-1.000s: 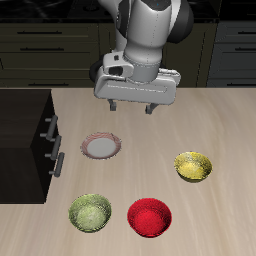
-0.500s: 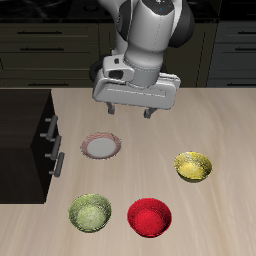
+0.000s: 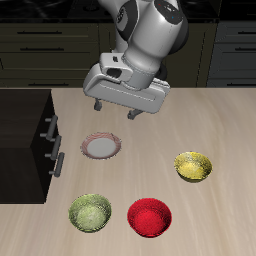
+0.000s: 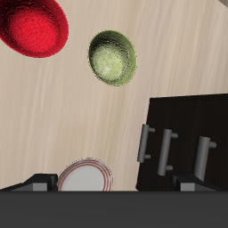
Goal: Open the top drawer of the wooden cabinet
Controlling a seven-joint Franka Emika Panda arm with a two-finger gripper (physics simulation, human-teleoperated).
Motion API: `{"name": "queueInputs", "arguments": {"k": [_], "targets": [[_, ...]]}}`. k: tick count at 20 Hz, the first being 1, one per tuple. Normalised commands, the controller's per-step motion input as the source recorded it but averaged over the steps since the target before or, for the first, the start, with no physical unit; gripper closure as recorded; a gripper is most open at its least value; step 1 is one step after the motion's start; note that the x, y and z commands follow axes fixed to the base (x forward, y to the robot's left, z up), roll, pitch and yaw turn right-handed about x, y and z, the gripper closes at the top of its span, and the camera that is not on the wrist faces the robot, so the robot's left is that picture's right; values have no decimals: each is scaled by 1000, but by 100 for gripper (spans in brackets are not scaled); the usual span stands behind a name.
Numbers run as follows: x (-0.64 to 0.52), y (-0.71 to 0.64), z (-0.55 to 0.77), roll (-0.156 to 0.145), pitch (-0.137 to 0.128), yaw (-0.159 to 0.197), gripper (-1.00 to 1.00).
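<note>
The counter is pale wood, and behind it stand dark kitchen units with long thin handles. At one side of the counter sits the wooden cabinet, a boxy thing that is almost black with a flat top. Its front faces the middle of the counter. The top drawer is the highest one, and its short grey bar handle sticks out from the flat front. The drawer looks shut, flush with the one under it. In the wrist view the cabinet shows three short grey handles in a row.

The robot arm is grey and white and leans over the back part of the counter. Its end effector hangs in the air, tilted, above the small plate and well apart from the cabinet. Its two dark fingers are spread apart and they hold nothing.

A small white plate with a pink rim lies on the counter just beside the cabinet's front. The wrist view shows the same plate close under the fingers. Nearer the front edge sit a green bowl and a red bowl, side by side. A yellow bowl sits farther from the cabinet than the others. The wrist view also shows the green bowl and the red bowl.
</note>
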Motion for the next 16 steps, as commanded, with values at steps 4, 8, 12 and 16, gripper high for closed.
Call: {"name": "queueInputs", "arguments": {"k": [4,8,12,16], "targets": [[-48,-326,44,-162,2,68,-100],[-70,-309,93,-177,-36,78,-100],[-30,-166,74,-84,-18,36,-100],[-60,-198,106,-117,-38,28,-100]]}}
